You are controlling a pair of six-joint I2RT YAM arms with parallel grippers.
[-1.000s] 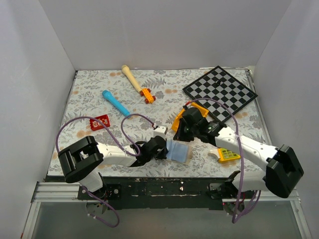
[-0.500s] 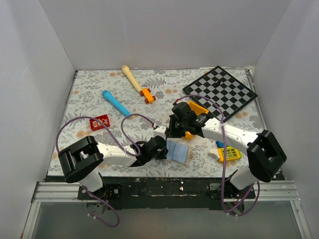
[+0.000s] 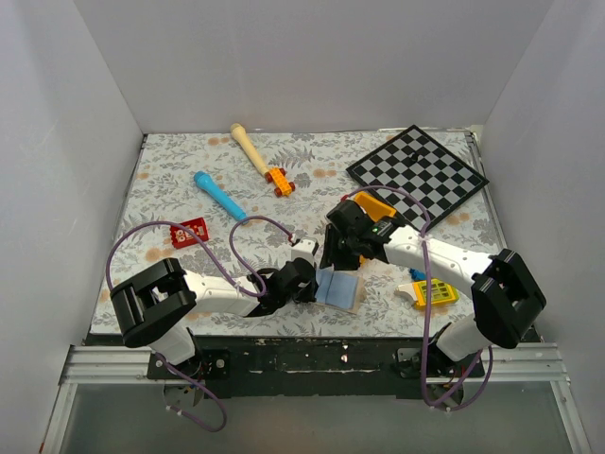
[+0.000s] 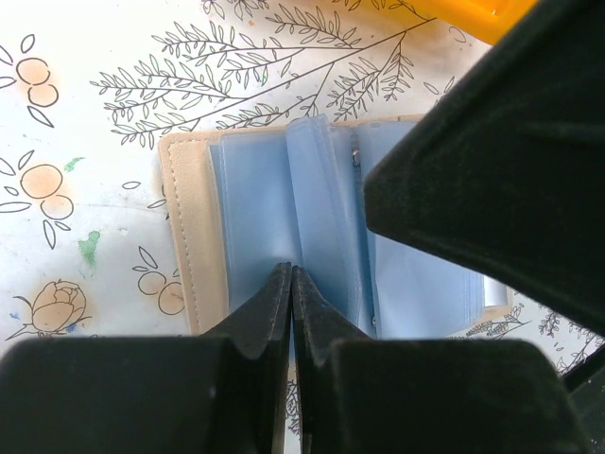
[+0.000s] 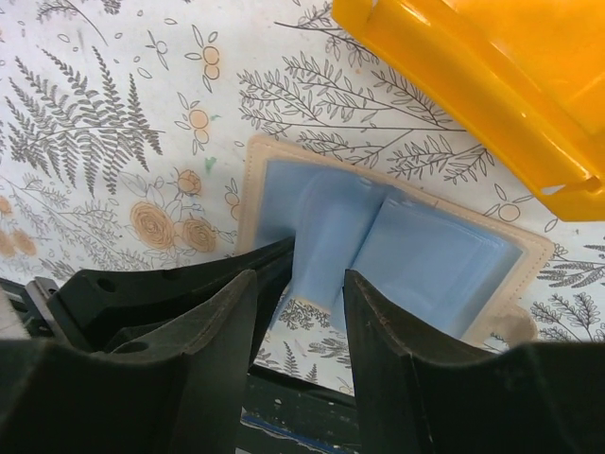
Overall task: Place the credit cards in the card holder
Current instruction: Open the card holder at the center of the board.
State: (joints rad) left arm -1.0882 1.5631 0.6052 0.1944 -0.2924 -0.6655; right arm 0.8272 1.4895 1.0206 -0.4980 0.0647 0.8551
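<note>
Spot card holder (image 3: 340, 289) lying open near the front edge of tablecloth (image 3: 161, 189), between the two arms, blue pockets up. Note left gripper (image 4: 291, 274) pressed together on the near edge of a raised pocket leaf, apparently pinching it to steady the holder. Note right gripper (image 5: 301, 284) spread and empty, hanging just above the open pockets, with yellow-orange bin (image 5: 473, 85) just beyond. See no card in any pocket in either wrist view. Find red credit card (image 3: 189, 233) flat on the tablecloth at left, well apart from holder and both grippers. Judge task barely begun: holder open and held, nothing inserted. Left to do: fetch red card, slide into a pocket, repeat for any others. Cannot tell how many.
</note>
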